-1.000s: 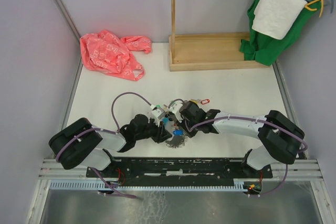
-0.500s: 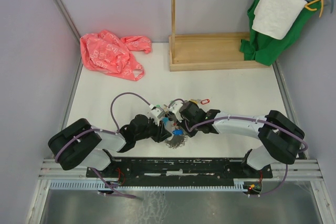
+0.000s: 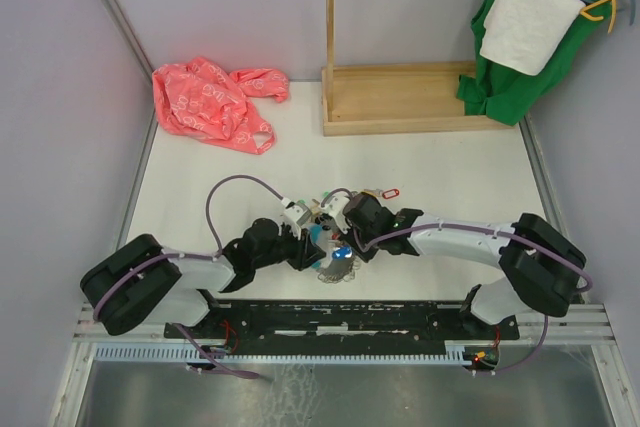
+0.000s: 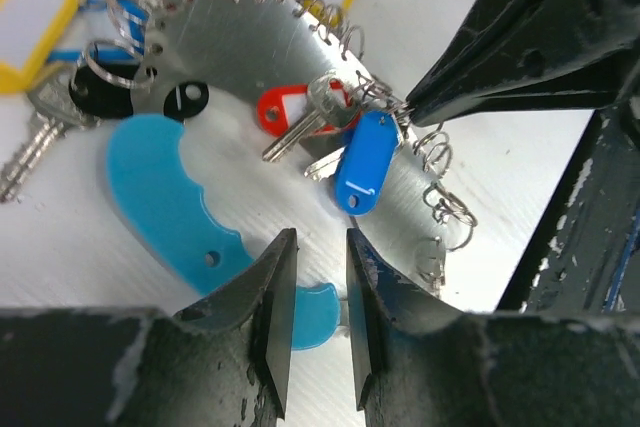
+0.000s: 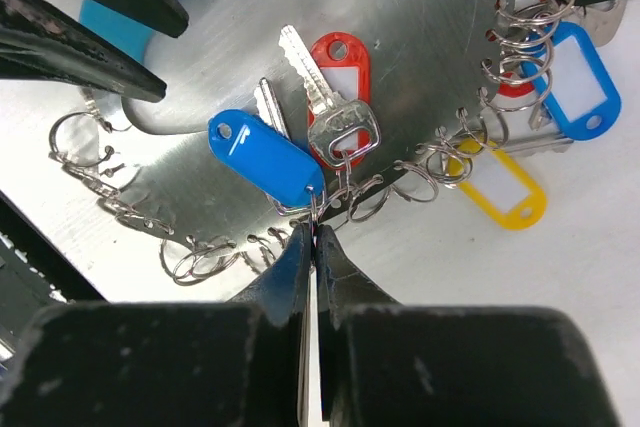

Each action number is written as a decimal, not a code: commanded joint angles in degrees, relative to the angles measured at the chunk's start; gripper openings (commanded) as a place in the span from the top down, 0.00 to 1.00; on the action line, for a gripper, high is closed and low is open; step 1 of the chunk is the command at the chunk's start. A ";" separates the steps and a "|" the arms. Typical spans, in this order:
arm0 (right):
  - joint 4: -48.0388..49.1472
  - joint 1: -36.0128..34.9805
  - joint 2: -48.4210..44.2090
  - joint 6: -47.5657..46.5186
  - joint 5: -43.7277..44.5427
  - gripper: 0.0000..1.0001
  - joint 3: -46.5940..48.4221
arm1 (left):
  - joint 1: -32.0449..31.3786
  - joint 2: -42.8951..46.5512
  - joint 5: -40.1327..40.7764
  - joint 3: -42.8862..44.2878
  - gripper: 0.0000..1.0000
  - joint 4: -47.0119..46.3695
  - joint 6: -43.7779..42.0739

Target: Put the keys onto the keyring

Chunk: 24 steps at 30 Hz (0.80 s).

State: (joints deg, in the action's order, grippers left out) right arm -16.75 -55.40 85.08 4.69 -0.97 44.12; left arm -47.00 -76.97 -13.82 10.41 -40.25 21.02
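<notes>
The keyring [image 4: 230,57] [image 3: 335,269] is a flat silver plate with a light-blue handle [image 4: 165,197] and small split rings along its edge. It lies between both arms. My left gripper [image 4: 318,247] is part open at the tip of the blue handle. My right gripper [image 5: 314,232] is shut on the split ring of a blue-tagged key [image 5: 268,157], at the plate's rim. A red-tagged key [image 5: 340,67] lies on the plate beside it. Other keys with yellow [image 5: 497,187], blue [image 5: 580,87] and red tags hang from the rim rings.
A pink plastic bag [image 3: 210,102] lies at the far left. A wooden stand [image 3: 400,97] sits at the back. A green cloth and white towel [image 3: 525,37] hang at the far right. One red-tagged key [image 3: 388,193] lies loose beyond the right gripper.
My right gripper has closed onto the blue-tagged key's split ring. The left arm's elbow has swung a little to the left; its gripper is still part open.
</notes>
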 commanded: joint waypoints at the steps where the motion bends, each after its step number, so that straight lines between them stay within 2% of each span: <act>1: -0.10 0.02 -3.85 -3.83 -0.59 0.97 1.30 | -0.10 4.70 -2.33 -0.45 0.67 -4.36 -6.02; 10: 0.07 0.01 -9.85 -16.99 -5.80 0.99 1.51 | -0.11 2.19 -11.02 -1.00 0.65 -20.53 -14.12; 17: 5.38 0.01 -17.34 -28.00 -13.51 0.99 -3.93 | -0.10 1.38 -15.67 -0.79 0.63 -23.34 -22.21; 24: 8.72 -0.01 -20.39 -33.23 -15.46 0.99 -6.85 | -0.11 1.34 -18.25 -0.95 0.62 -26.00 -26.86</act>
State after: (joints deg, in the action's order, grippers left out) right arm -13.08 -55.40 66.28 -23.57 -13.91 37.50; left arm -47.00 -75.48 -28.40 9.32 -60.62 0.75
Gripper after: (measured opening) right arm 0.015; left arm 0.374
